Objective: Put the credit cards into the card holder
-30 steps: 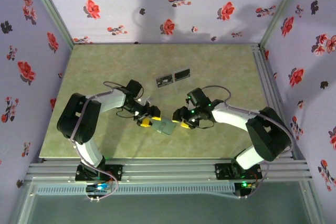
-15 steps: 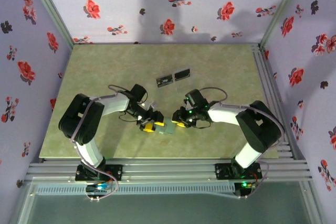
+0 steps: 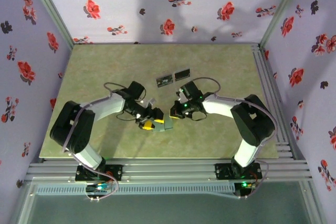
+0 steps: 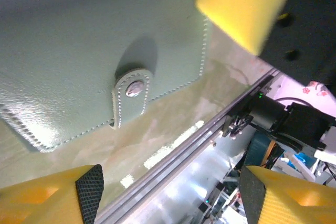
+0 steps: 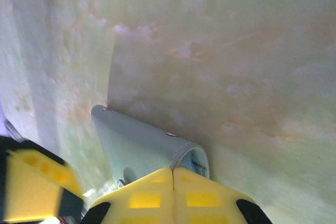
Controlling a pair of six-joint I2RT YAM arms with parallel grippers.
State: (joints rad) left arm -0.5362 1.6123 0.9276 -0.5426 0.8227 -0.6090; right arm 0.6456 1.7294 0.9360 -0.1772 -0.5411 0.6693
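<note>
1. Currently, the card holder (image 3: 168, 125) lies closed on the table (image 3: 105, 61), snap-tab edge facing the near rail; its long axis is unclear.
2. Left gripper (image 3: 153, 123) jaws gape beside it.
3. Right gripper (image 5: 173, 177) jaws are clenched empty, tips at the holder's edge.

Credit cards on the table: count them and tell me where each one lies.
2. The left dark card lies near the middle of the table; the right dark card sits just beside it. More may be hidden in the card holder.
</note>
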